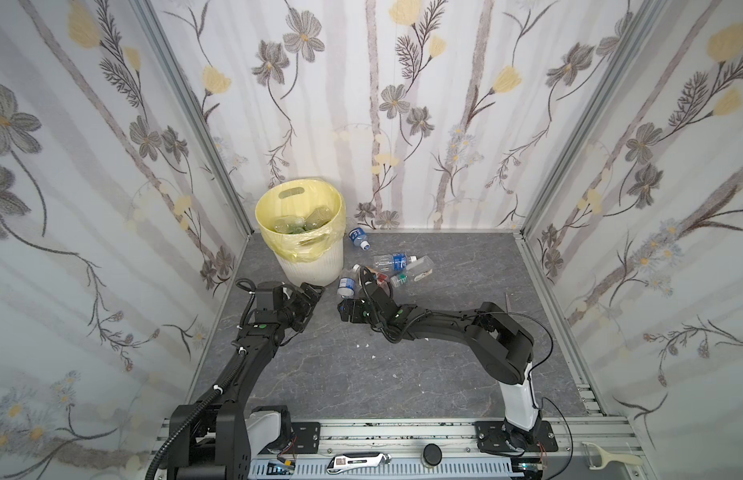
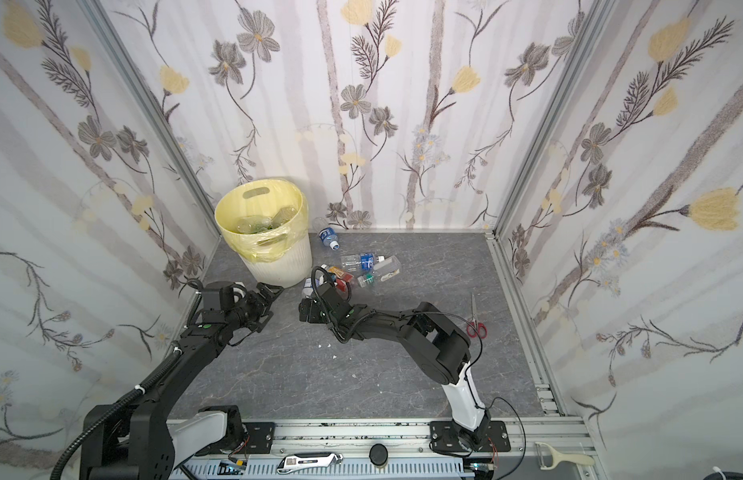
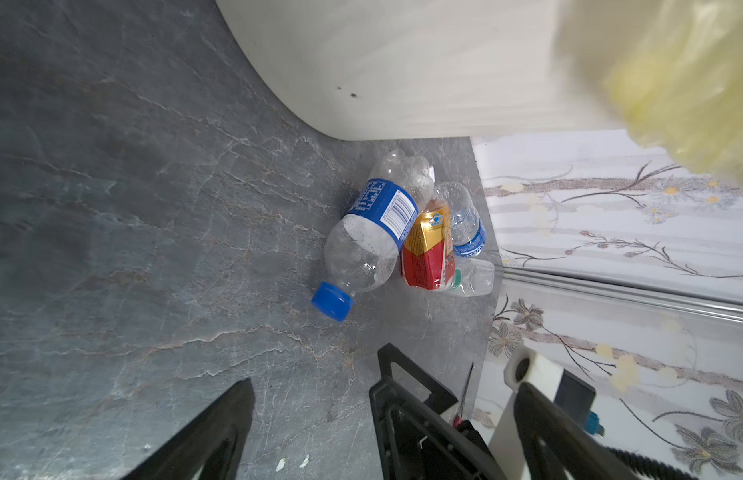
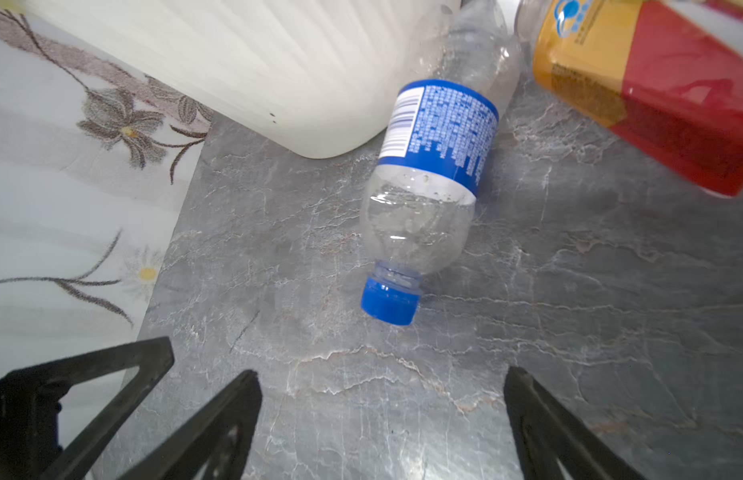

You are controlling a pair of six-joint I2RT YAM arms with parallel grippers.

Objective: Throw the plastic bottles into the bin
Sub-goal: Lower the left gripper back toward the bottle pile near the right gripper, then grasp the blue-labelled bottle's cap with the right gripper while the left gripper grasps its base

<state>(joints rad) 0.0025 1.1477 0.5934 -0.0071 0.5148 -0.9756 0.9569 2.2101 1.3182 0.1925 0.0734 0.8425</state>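
Overall, grey marbled tabletop (image 1: pixel 361 382), floral walls (image 1: pixel 403 104)

Count on worktop (image 1: pixel 444 353): at least five loose bottles.
- three blue-labelled bottles (image 1: pixel 392 262)
- one orange-red-labelled bottle (image 3: pixel 428 249)
- one green-capped bottle (image 1: pixel 421 267)

One bin (image 1: pixel 316 266) at 11 o'clock; the number inside cannot be counted. One pair of scissors (image 2: pixel 473 318) at 3 o'clock.

Bottles (image 1: pixel 316 219) inside bin (image 1: pixel 316 268) blur thru liner (image 1: pixel 307 249); count unclear. Blue-label bottle (image 1: pixel 345 286) by bin partly hidden behind right arm (image 1: pixel 440 322) in both top views. Red-orange bottle (image 4: pixel 660 91) cut off by edge, right wrist view.
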